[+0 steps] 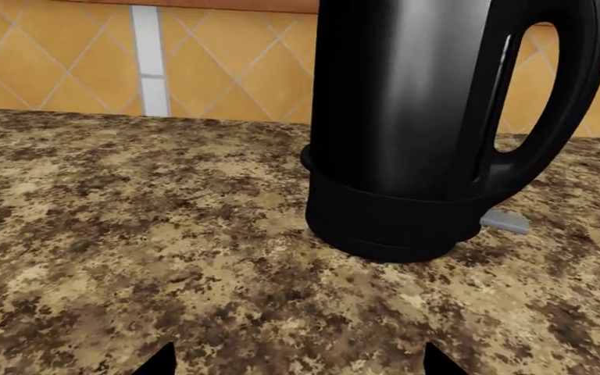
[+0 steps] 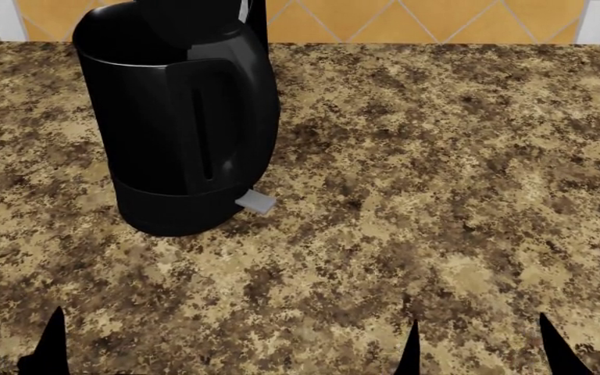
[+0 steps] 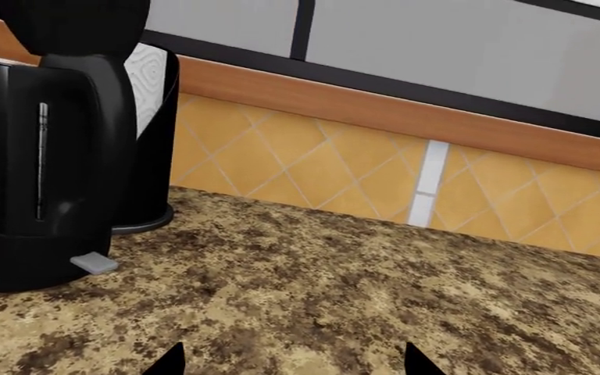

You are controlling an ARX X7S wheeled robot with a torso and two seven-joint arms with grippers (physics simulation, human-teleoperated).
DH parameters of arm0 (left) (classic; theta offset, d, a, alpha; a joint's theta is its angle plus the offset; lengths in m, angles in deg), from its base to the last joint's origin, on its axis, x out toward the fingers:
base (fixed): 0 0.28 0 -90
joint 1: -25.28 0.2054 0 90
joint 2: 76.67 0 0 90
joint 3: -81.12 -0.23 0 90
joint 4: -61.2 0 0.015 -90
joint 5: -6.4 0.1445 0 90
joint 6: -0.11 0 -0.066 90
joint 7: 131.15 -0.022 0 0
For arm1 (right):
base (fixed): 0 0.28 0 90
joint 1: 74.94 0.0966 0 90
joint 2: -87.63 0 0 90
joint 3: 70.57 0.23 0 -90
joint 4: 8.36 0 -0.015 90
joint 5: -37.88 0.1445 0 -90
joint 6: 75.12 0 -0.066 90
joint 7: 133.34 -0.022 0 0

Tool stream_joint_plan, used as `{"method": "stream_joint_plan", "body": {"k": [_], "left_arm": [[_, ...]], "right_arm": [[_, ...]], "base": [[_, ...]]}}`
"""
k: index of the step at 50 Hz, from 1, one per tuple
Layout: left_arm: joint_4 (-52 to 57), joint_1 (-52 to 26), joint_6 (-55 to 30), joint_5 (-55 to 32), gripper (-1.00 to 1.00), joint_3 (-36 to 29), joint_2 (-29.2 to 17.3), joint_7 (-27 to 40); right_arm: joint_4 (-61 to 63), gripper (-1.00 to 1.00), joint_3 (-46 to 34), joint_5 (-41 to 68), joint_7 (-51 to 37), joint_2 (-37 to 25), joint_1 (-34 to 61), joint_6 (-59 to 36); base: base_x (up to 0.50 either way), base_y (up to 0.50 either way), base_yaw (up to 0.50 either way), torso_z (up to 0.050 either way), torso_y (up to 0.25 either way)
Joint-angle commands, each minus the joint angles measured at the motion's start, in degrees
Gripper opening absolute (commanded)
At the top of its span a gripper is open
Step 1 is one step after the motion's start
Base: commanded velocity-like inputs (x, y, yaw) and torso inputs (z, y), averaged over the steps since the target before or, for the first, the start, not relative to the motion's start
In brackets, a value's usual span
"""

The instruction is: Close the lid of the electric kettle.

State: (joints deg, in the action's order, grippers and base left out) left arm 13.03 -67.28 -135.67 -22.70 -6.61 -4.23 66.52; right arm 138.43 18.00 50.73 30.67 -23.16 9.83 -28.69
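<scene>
The electric kettle is a tall glossy black jug at the left of the counter, with its loop handle and grey lever tab facing me. The lid stands raised above the body in the right wrist view; in the head view its top is cut off by the frame edge. The kettle is at the upper right of the left wrist view. My left gripper is open and empty, low over the counter in front of the kettle. My right gripper is open and empty, to the kettle's right.
The kettle stands on a speckled brown granite counter. A white paper-towel roll on a black stand is right behind the kettle. An orange tiled backsplash closes off the back.
</scene>
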Motion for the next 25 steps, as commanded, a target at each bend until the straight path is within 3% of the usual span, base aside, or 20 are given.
{"method": "stream_joint_plan", "body": {"k": [1,9,18,19,20,21,22,23,25], "left_arm": [[0.33,0.13,0.72,0.11,1.0,-0.78,0.05,0.21],[0.2,0.3,1.06,0.28,1.0,-1.05,-0.09,0.45],[1.53,-1.35,0.75,1.24,1.0,-1.02,-1.28,1.51],[6.87,-9.94,-7.84,-7.36,1.0,7.58,-9.88,10.1],[15.46,-18.53,-16.44,1.24,1.0,16.17,-1.28,1.51],[14.59,-26.55,-25.03,9.83,1.0,19.02,2.72,-7.09],[14.51,-28.11,-33.62,13.53,1.0,21.37,0.05,-15.68],[13.71,-29.18,-42.22,6.93,1.0,23.58,-2.87,-22.95],[11.68,-30.53,-44.19,-10.26,1.0,28.56,-8.05,-9.49]], "right_arm": [[0.3,1.0,-1.61,-0.42,-0.63,-1.27,0.11,-0.16],[0.14,1.0,-1.36,0.12,-0.92,-1.42,0.14,-0.02],[0.3,1.0,0.28,0.38,-1.91,-2.01,0.59,-0.16],[0.84,1.0,0.53,0.58,-2.13,-2.03,0.33,-0.57],[1.7,1.0,0.78,1.2,-1.99,-2.0,-0.01,-0.81],[3.2,1.0,5.09,9.79,-10.59,-10.6,7.91,-4.8],[3.19,1.0,6.19,18.38,-19.18,-19.19,12.52,-2.04],[3.19,1.0,6.09,26.98,-27.78,-27.79,13.07,2.43],[3.16,1.0,10.15,44.17,-40.11,-43.24,11.03,9.03]], "base": [[0.0,0.5,0.0,0.0,0.0],[0.0,0.49,0.0,0.0,0.0],[0.0,0.0,0.0,0.0,0.0],[0.0,0.0,0.0,0.0,0.0],[0.0,0.0,0.0,0.0,0.0],[0.0,0.0,0.0,0.01,0.0],[0.0,0.0,0.0,0.0,0.0],[0.0,0.0,0.0,0.0,0.0],[0.0,0.0,0.0,0.0,0.0]]}}
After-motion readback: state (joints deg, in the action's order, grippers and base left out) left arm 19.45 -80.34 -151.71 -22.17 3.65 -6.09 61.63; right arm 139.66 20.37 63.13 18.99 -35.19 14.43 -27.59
